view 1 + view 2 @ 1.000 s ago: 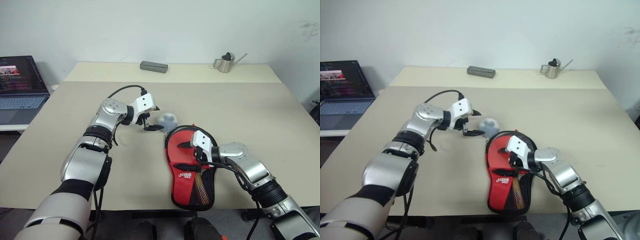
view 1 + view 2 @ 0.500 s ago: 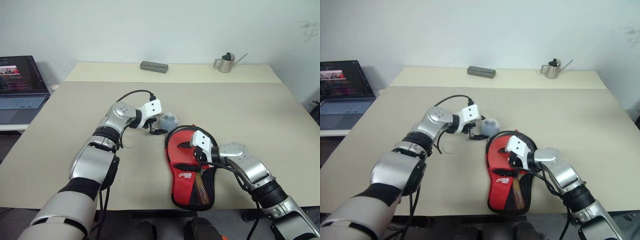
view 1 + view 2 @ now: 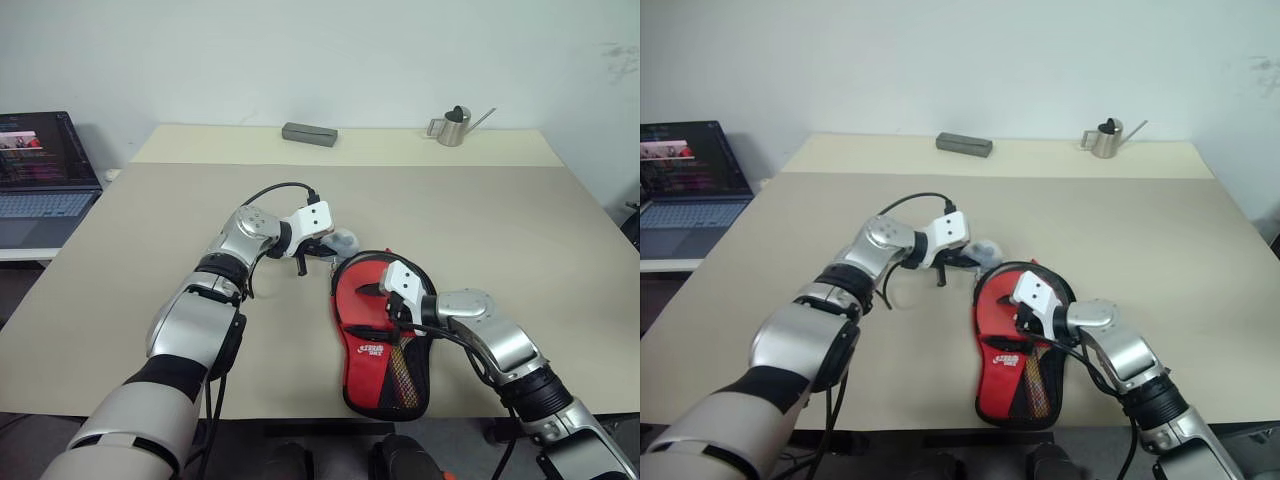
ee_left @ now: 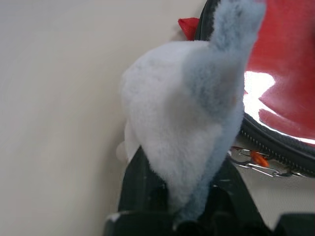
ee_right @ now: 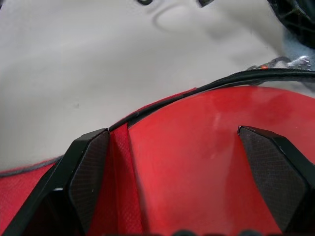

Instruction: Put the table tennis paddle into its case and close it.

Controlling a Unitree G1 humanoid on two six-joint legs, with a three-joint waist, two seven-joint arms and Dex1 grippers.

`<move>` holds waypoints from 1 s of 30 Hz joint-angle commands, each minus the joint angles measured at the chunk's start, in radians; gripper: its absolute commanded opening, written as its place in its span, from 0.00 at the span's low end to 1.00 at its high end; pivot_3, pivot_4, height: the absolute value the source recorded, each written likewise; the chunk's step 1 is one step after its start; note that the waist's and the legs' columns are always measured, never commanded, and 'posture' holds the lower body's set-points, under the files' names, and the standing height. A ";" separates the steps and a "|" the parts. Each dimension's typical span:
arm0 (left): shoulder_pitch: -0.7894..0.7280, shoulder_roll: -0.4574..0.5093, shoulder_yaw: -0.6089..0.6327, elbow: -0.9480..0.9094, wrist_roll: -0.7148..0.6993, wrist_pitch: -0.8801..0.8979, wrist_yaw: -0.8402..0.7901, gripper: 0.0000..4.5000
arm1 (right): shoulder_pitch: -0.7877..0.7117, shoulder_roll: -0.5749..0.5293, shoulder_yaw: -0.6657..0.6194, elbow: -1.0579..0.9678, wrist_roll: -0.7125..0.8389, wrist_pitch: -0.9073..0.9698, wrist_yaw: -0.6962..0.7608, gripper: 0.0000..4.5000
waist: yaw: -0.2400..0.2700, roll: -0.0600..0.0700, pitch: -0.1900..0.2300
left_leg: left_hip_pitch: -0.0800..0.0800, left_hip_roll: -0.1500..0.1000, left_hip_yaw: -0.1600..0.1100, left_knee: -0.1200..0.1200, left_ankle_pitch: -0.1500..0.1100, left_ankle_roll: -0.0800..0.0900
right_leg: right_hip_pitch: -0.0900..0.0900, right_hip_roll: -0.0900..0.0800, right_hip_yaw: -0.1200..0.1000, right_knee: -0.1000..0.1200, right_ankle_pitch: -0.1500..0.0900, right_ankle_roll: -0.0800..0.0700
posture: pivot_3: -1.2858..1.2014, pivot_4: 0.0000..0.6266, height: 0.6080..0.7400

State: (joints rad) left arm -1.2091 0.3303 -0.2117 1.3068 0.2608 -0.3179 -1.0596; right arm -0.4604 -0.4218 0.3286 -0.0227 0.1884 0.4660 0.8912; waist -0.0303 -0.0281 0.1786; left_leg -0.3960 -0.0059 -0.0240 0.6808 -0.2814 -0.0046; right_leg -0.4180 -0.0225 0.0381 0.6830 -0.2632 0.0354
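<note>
Left arm extended forward and angled to the right, wrist pitched downward. Left claw [image 3: 318, 250] is closed, its black fingers [image 4: 147, 189] pinched on a fluffy grey-white pom-pom [image 4: 192, 113]. Right arm bent inward toward the left, lying nearer than the left. Right claw [image 5: 177, 182] stands wide apart; fingertip contact apparently none, though partly obscured.

— That case [image 3: 378, 345] near the table's front edge, what colours?
— Red, with a white logo, black piping and a black mesh panel.
— And the fluffy pom-pom [image 4: 189, 113]?
— White and pale grey-blue.
— The table [image 3: 520, 225]?
— Plain beige; a grey block [image 3: 308, 133] and a silver watering can [image 3: 455, 126] stand at its far edge.
</note>
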 commanded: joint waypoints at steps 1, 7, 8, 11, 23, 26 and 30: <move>-0.001 -0.006 -0.003 -0.015 0.004 -0.009 -0.004 0.06 | 0.016 -0.008 -0.042 0.015 0.014 0.068 -0.023 1.00 | 0.000 0.000 0.000 | 0.000 0.000 0.000 0.000 0.000 0.000 | 0.000 0.000 0.000 0.000 0.000 0.000 | 0.52 0.24 1.00; 0.017 -0.011 -0.002 -0.024 -0.001 -0.011 -0.014 0.06 | 0.025 -0.030 -0.078 0.024 0.014 0.081 -0.031 1.00 | 0.000 0.000 0.000 | 0.000 0.000 0.000 0.000 0.000 0.000 | 0.000 0.000 0.000 -0.001 0.000 0.000 | 0.52 0.24 1.00; 0.020 -0.011 -0.001 -0.026 -0.003 -0.010 -0.014 0.06 | 0.030 -0.036 -0.073 0.034 0.005 0.077 -0.030 1.00 | 0.000 0.000 0.000 | 0.000 0.000 0.000 0.000 0.000 0.000 | 0.000 0.000 0.000 -0.001 0.000 0.000 | 0.52 0.24 1.00; 0.029 -0.013 0.003 -0.031 -0.009 -0.007 -0.019 0.06 | 0.042 -0.054 -0.045 0.070 -0.030 0.058 -0.028 1.00 | 0.000 0.000 -0.001 | 0.000 0.000 0.000 0.000 0.000 0.000 | 0.001 0.000 0.000 -0.001 0.000 0.000 | 0.52 0.24 1.00; 0.054 -0.011 0.008 -0.050 -0.017 -0.001 -0.012 0.06 | 0.034 -0.014 0.037 0.309 -0.116 -0.069 -0.054 1.00 | -0.001 -0.004 -0.019 | 0.016 0.000 0.000 -0.001 0.000 0.000 | 0.015 0.000 0.000 -0.002 0.000 0.001 | 0.52 0.24 1.00; 0.052 -0.009 0.015 -0.053 -0.024 0.004 -0.014 0.06 | 0.021 -0.003 0.036 0.359 -0.125 -0.105 -0.054 1.00 | -0.002 -0.004 -0.024 | 0.018 0.000 0.000 -0.001 0.000 0.000 | 0.017 0.000 0.000 -0.002 0.000 0.001 | 0.52 0.24 1.00; 0.050 -0.009 0.016 -0.051 -0.023 0.010 -0.008 0.06 | 0.017 0.001 0.039 0.377 -0.129 -0.123 -0.048 1.00 | -0.003 -0.004 -0.025 | 0.033 0.000 0.000 -0.004 -0.001 0.001 | 0.033 0.001 0.000 -0.005 -0.002 0.003 | 0.52 0.24 1.00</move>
State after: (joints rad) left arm -1.1514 0.3247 -0.2050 1.2870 0.2525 -0.3066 -1.0604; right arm -0.4917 -0.4032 0.3001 0.2438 0.1653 0.3077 0.8698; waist -0.0329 -0.0318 0.1541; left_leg -0.3621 -0.0057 -0.0240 0.6767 -0.2821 -0.0040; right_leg -0.3844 -0.0219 0.0382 0.6779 -0.2663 0.0399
